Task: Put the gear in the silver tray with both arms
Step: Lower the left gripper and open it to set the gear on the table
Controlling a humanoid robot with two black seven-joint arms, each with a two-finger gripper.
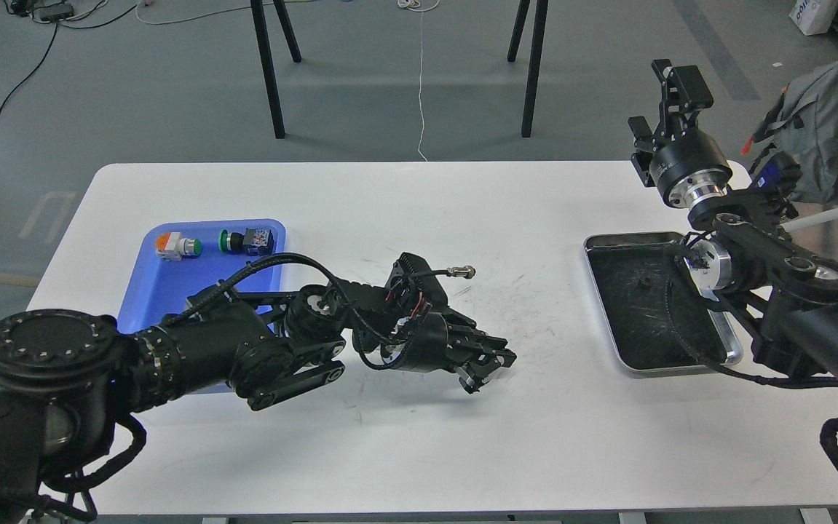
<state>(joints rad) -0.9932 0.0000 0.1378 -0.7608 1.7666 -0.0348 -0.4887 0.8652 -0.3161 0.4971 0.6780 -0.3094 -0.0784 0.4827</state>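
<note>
Silver tray [611, 251] sits well right of left claw [488, 367] — nearly closed, contents unclear; carry low, level across tabletop [389, 204] — right claw [662, 102] open, empty, raised behind tray.

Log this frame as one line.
left pincer: low over table centre, grip unclear | right pincer: raised, beyond silver tray | silver tray: no gear seen | blue tray: two button parts
</note>
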